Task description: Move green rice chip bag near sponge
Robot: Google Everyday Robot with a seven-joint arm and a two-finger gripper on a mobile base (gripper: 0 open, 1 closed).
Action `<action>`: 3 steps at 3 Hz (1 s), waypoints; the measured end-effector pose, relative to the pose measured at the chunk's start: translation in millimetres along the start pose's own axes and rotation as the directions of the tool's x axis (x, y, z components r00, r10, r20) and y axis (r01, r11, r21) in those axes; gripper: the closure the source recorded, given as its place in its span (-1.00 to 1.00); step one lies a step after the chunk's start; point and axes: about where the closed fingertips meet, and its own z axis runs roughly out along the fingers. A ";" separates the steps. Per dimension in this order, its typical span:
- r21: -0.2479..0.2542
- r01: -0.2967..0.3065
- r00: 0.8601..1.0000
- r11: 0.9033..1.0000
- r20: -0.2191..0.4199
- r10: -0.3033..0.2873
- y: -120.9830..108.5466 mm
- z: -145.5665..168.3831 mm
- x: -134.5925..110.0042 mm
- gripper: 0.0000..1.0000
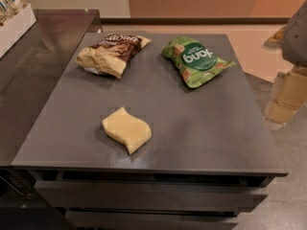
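Fig. 1. Camera view of dark grey counter point(201, 138), task not yet begun.

(a) Layout. Green bag point(196, 60) lies flat at far right of counter, lettering upside-down to the viewer. Sponge point(127, 129) lies flat at near centre-left, close to front edge, well apart from green bag. Brown bag point(111, 54) lies at far left, level w/ green bag, apart from both. Tool point(284, 99) hangs off counter's right side, partly cut by frame edge, touching nothing. It is wide open.

(b) Hazards, as judged.
1. Slip: the bag looks crinkly and puffed, so a shallow pinch on a loose corner may let it drop or twist mid-carry.
2. Sponge knocked: the sponge looks light and sits near the front edge. A low carry or a dragged bag approaching from behind could shove it off the counter.
3. Wrong resting place: released too late, the bag lands on top of the sponge, not beside it. Released too early, it lies well apart, i.e. task unmet.
4. Wrong item: the brown bag is of similar size and at similar depth. Colour is the sure cue.

(c) Count. Bags: 2 (1 green, 1 brown). Sponges: 1. Tools: 1. Counters: 1.
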 end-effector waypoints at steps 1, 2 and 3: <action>0.001 0.000 1.000 1.000 0.002 0.000 -1.4 0.1 -0.7 -1.00; 0.010 -0.036 0.998 0.999 0.048 0.036 -16.5 7.1 -4.1 -1.00; 0.034 -0.119 0.986 0.992 0.119 0.114 -47.9 23.3 -8.0 -1.00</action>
